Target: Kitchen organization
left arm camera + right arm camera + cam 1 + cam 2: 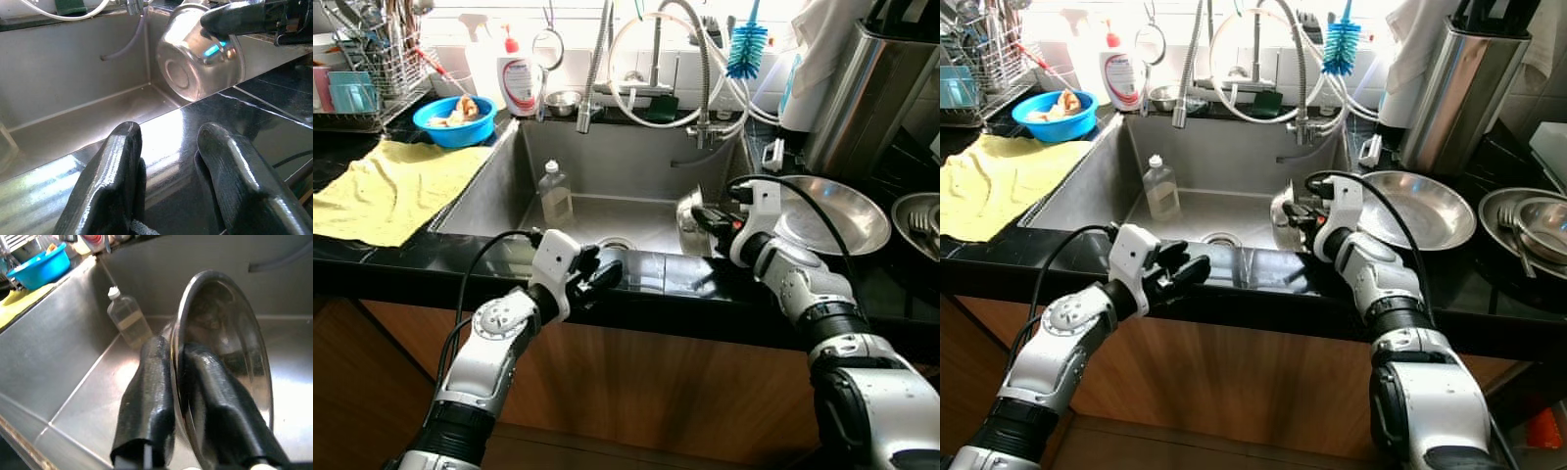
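Stainless steel, the small bowl [230,352] sits tipped on its edge between the fingers of the right gripper [176,377], which are pinched on its rim: one finger lies against the outer wall, the other inside the mouth. The bowl hangs at the gripper's tips over the right end of the sink [509,186], just inside the sink's front wall, its base turned toward the left gripper [166,161].

The left gripper rests on the black counter edge [274,127] in front of the sink, its two fingers a narrow gap apart and holding nothing. The bowl is ahead of it and off to its right, well apart from its tips.

Beyond the left gripper, on the sink floor, a clear plastic bottle [554,193] stands upright near the drain [618,244]. To the right gripper's outer side a wide steel dish [1420,209] lies on the counter, just beside its wrist. A yellow cloth [391,186] spreads over the counter to the far left, with a blue bowl [456,119] behind it.
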You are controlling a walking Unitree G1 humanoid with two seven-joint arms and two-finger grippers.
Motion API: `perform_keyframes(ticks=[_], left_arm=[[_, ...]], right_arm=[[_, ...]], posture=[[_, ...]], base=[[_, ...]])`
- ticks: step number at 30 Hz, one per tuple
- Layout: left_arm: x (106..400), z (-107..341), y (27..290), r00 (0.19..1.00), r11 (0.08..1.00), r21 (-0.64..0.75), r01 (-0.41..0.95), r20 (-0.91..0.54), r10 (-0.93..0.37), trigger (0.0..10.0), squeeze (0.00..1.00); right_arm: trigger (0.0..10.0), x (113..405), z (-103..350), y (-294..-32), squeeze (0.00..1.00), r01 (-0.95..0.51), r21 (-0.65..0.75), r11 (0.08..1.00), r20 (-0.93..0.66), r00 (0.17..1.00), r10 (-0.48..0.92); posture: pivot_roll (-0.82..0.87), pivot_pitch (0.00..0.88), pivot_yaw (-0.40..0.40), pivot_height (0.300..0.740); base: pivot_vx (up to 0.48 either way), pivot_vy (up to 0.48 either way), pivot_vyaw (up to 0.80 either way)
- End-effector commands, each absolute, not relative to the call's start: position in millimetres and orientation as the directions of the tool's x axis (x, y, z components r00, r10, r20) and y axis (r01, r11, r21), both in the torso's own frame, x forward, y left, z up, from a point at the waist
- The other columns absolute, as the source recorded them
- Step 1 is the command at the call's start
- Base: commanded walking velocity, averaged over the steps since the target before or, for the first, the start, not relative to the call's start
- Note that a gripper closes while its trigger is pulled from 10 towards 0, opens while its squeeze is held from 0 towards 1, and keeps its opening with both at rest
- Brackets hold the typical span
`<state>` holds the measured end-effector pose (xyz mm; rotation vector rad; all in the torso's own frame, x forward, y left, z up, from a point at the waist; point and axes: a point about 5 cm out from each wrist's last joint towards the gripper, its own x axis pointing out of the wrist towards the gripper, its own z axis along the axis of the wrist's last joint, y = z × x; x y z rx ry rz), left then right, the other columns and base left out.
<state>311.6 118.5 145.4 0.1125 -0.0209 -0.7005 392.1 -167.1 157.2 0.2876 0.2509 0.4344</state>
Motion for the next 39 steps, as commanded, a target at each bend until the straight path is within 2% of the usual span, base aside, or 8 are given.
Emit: perform_keyframes(ticks=[1,16,18,24,25,31,37,39], left_arm=[[312,144,122,0.779,0.771,0.119,0.626,-0.036,-0.626,10.0,0.00],[311,141,122,0.779,0.771,0.116,0.626,-0.046,-0.626,10.0,0.00],[311,141,122,0.778,0.770,0.116,0.627,-0.045,-0.627,10.0,0.00],[312,141,122,0.777,0.769,0.116,0.628,-0.044,-0.628,10.0,0.00],[312,141,122,0.778,0.770,0.117,0.628,-0.044,-0.627,10.0,0.00],[312,141,122,0.778,0.770,0.118,0.627,-0.044,-0.627,10.0,0.00],[312,141,121,0.775,0.767,0.118,0.630,-0.043,-0.630,10.0,0.00],[313,141,121,0.775,0.767,0.119,0.631,-0.043,-0.631,10.0,0.00]], right_arm=[[10.0,396,166,-167,0.83,-0.378,0.300,0.876,-0.158,0.886,0.437],[10.0,397,166,-164,0.31,-0.374,0.283,0.883,-0.148,0.893,0.426],[10.0,397,169,-163,1.00,-0.384,0.292,0.876,-0.136,0.890,0.435],[10.0,398,168,-163,1.00,-0.376,0.210,0.902,-0.171,0.895,0.413],[10.0,398,168,-163,0.09,-0.380,0.139,0.915,-0.190,0.896,0.401],[10.0,399,170,-164,0.00,-0.377,0.091,0.922,-0.193,0.901,0.387],[10.0,400,173,-165,1.00,-0.365,0.068,0.928,-0.194,0.908,0.371],[10.0,400,174,-166,0.00,-0.368,0.057,0.928,-0.195,0.908,0.371]], posture=[[-0.10,0.000,-0.021,0.740],[-0.10,0.000,-0.022,0.740],[-0.10,0.000,-0.022,0.740],[-0.10,0.000,-0.021,0.740],[-0.10,0.000,-0.020,0.740],[-0.10,0.000,-0.020,0.740],[-0.10,0.000,-0.019,0.740],[-0.10,0.000,-0.019,0.740]], base=[[0.000,0.000,0.00],[0.000,0.000,0.00],[0.000,0.000,0.00],[0.000,0.000,0.00],[0.000,0.000,0.00],[0.000,0.000,0.00],[0.000,0.000,0.00],[0.000,0.000,0.00]])
